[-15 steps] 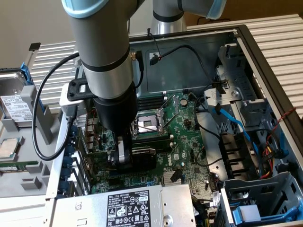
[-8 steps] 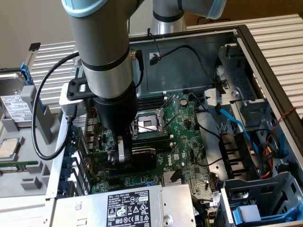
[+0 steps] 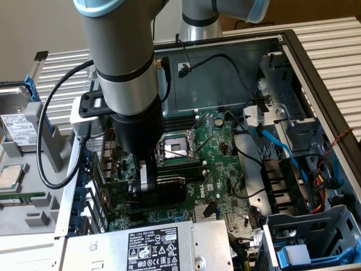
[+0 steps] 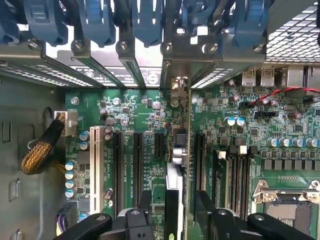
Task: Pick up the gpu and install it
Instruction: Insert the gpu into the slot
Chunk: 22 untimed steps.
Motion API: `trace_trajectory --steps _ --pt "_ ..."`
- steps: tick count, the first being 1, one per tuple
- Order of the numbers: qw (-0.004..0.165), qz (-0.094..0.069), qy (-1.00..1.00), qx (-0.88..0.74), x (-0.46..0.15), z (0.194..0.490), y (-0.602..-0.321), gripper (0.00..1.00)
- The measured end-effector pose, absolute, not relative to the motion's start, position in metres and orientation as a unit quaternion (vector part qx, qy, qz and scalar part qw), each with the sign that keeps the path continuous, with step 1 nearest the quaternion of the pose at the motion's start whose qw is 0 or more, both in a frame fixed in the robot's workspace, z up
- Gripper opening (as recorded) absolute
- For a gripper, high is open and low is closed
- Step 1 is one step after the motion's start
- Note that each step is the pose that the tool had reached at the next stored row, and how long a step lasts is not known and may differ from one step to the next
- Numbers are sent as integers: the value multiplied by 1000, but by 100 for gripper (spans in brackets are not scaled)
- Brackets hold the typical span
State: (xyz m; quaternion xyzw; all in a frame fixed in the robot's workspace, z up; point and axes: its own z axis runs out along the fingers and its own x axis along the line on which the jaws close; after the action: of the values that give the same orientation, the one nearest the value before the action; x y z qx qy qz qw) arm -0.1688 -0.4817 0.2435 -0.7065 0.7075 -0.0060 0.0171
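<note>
Green board edge-on: the gpu stands upright in a motherboard slot inside the case. End effector straddles it, fingers spread wide, not gripping. Likely light, stiff, fragile; best held by its black shroud sides, never the components.

A robotics lab or hardware test bench: an open desktop computer case lies under the gripper, motherboard exposed, beside a parts tray holding a hard drive.
</note>
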Motion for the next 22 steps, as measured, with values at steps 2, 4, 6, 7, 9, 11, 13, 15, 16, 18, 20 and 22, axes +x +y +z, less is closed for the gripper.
trace_trajectory --steps 2,4,6,7,9,11,13,15,16,18,20,22 --pt "17 -6 707 -706 -169 247 -482 48" --pt "17 -6 707 -706 -169 251 -482 48" --pt "17 -6 707 -706 -169 256 -482 48" --pt "17 -6 707 -706 -169 258 -482 48" --pt "17 -6 707 -707 -169 262 -482 48" --pt "17 -6 707 -706 -169 265 -482 48" --pt "17 -6 707 -707 -169 268 -482 48" --pt "17 -6 707 -706 -169 271 -482 48" --pt "17 -6 707 -706 -169 273 -482 48" --pt "17 -6 707 -706 -169 276 -482 48" --pt "17 -6 707 -706 -169 279 -482 48" --pt "17 -6 707 -706 -169 283 -482 48"
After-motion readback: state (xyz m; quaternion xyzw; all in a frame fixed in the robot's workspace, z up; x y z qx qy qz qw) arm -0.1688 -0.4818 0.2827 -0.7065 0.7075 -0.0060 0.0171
